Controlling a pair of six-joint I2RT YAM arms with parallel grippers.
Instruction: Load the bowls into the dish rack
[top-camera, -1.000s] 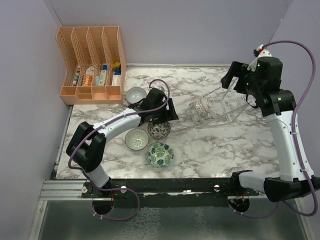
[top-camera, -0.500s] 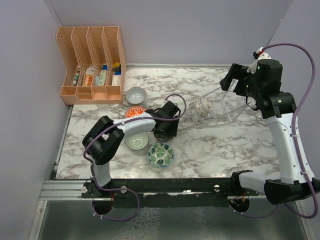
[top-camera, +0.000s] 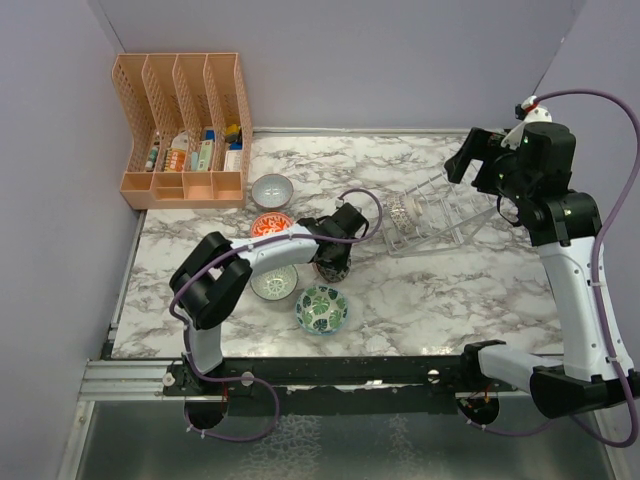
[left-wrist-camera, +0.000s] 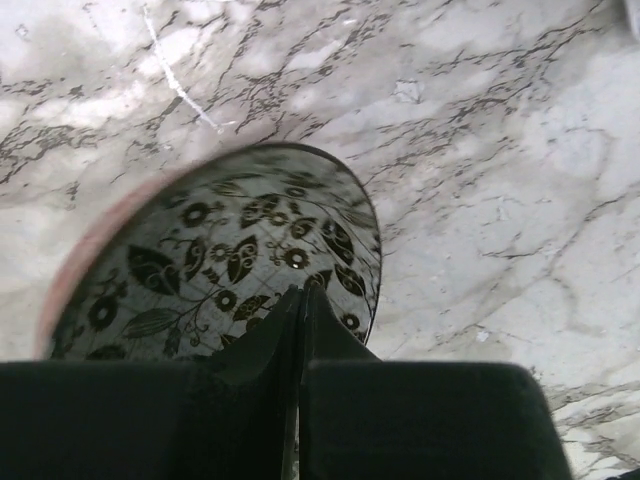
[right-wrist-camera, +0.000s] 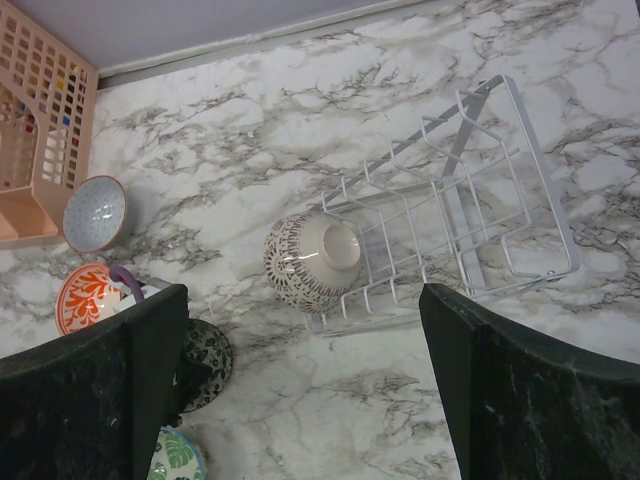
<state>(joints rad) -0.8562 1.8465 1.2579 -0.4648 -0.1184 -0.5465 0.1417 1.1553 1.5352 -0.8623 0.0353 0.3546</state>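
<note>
Marble-patterned table (top-camera: 450, 290) fills the overhead view, with an orange organiser (top-camera: 185, 125) in the upper left corner. Just right of the organiser's front sits a grey bowl (top-camera: 271, 189), and below it an orange-red bowl (top-camera: 268, 224), both upright on the table. Lower down, a pale bowl (top-camera: 273, 281) and a leaf-print bowl (top-camera: 321, 308) stand side by side near the middle of the frame.

Next comes the dark bowl (left-wrist-camera: 230, 240), just right of the pale one. The left gripper (left-wrist-camera: 300, 300) is on it, fingers drawn almost together and apparently pinching the near rim. Whether the bowl has left the table I cannot tell.

Right of centre, the rack (top-camera: 452, 222) holds one lattice bowl (right-wrist-camera: 310, 260), tipped on its side at the left end. The other slots are bare. In the upper right, the right gripper (top-camera: 463, 160) hangs above the rack with its fingers spread wide, holding nothing.

By my count one bowl of six is loaded, one is in hand and four wait on the table.
</note>
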